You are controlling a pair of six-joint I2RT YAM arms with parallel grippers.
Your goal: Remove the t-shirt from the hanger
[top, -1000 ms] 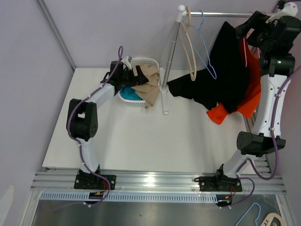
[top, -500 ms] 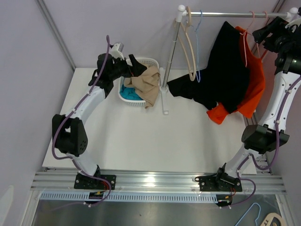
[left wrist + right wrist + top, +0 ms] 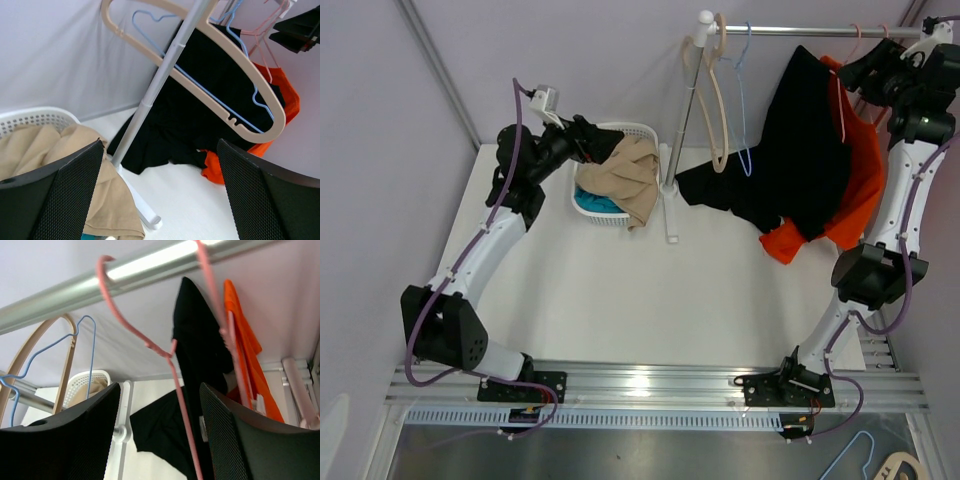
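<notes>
A: The right hand (image 3: 160, 392) is spread and grips nothing; the pink hanger (image 3: 172, 370) runs between its fingers. The left hand (image 3: 160, 150), also released, hangs at 11 o'clock.

B: The black t-shirt (image 3: 810, 150)?

A: It hangs at 2 o'clock over the bench (image 3: 700, 300). Probably light, limp and prone to snag, so pinch a shoulder. No readable labels.

Soft, even light comes from overhead, leaving only faint, blurry-edged shadows on the white table (image 3: 720, 300). There's a bright glint on the aluminium rail (image 3: 642, 379) at the near edge and a washed-out streak along the hanging rod (image 3: 150, 261), while the black t-shirt (image 3: 810, 150) reads as one flat dark patch.
</notes>
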